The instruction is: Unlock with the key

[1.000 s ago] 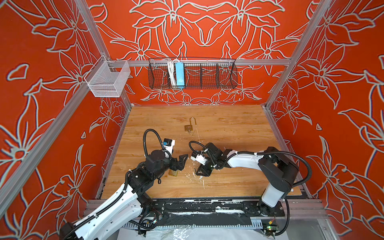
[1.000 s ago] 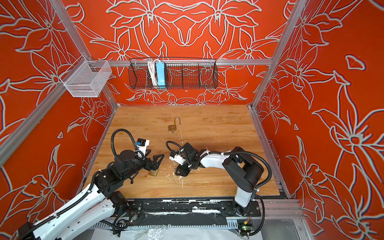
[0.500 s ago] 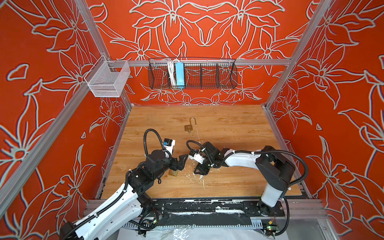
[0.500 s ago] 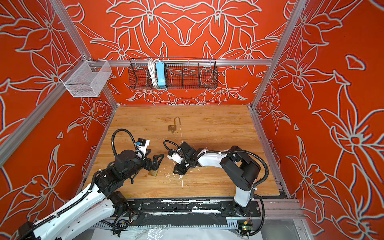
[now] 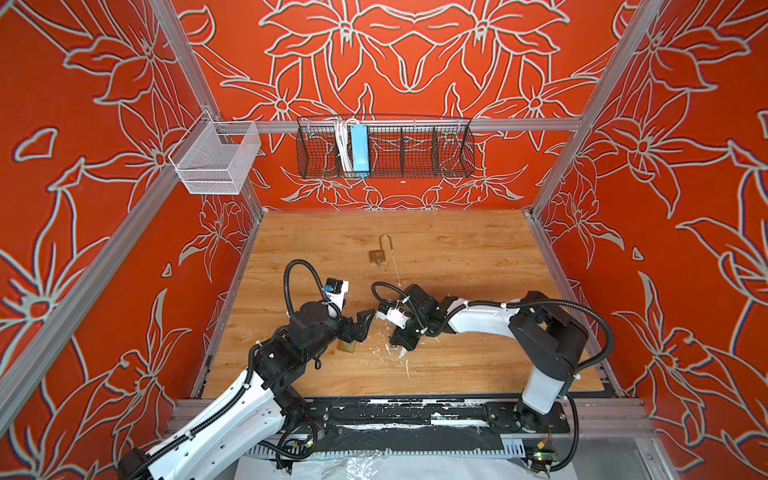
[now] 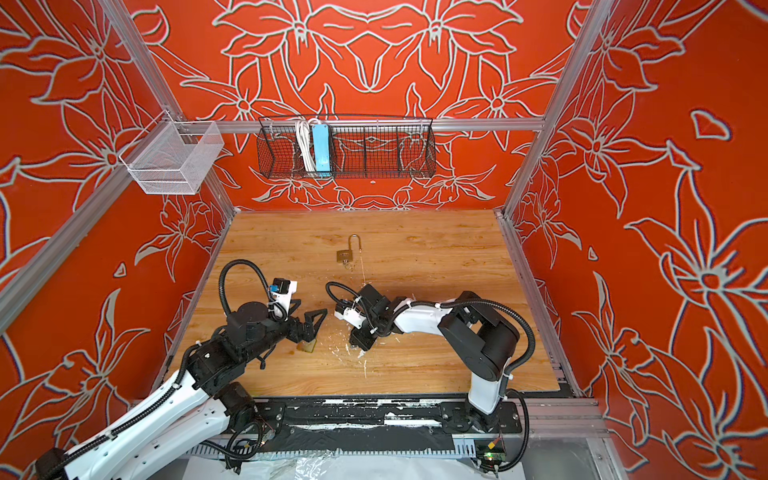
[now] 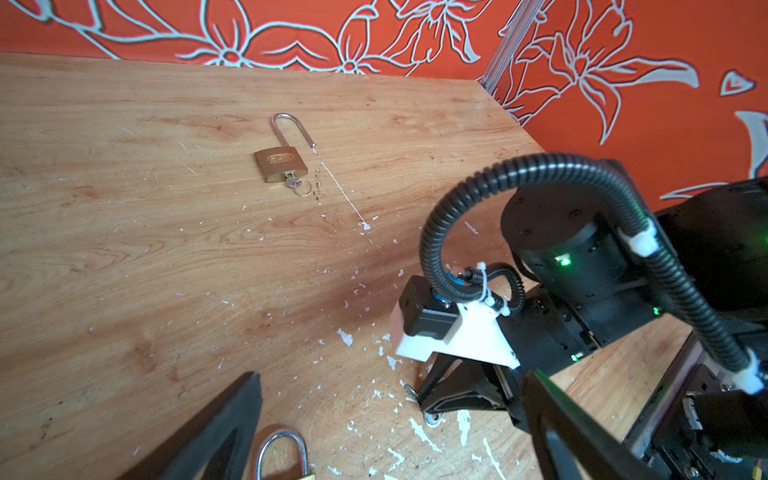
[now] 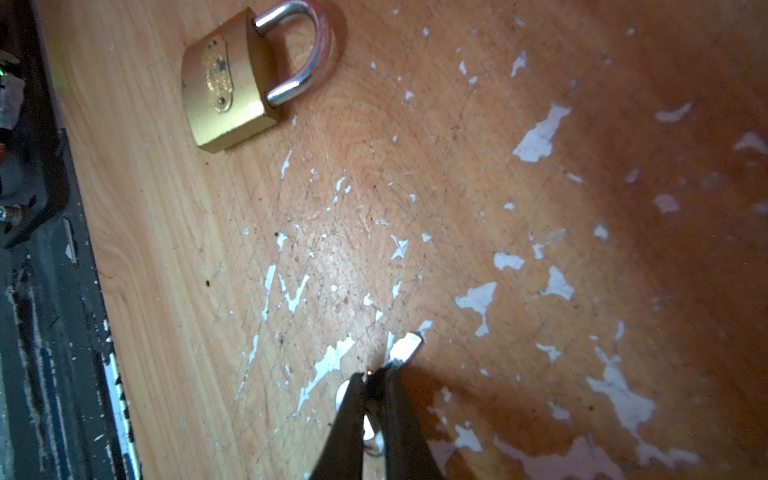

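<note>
A brass padlock (image 8: 226,97) with its short shackle shut lies on the wooden table (image 5: 457,257), in both top views near the front left (image 5: 347,346) (image 6: 307,346). My left gripper (image 7: 395,376) hangs open near it (image 5: 360,328), well above the table. A little to the right, my right gripper (image 8: 374,378) (image 5: 399,343) is down at the table, shut on a small silver key (image 8: 405,347). The key's blade sticks out past the tips (image 7: 409,390).
A second brass padlock (image 5: 378,255) (image 7: 280,164) with a long open shackle and a key in it lies mid-table. White flakes (image 8: 536,137) spot the wood. A black wire basket (image 5: 384,145) and a white mesh basket (image 5: 216,160) hang on the walls. A black rail (image 5: 395,411) runs along the front.
My right gripper has shifted slightly left and its jaws have closed onto the key. The left arm and both padlocks have not moved.
</note>
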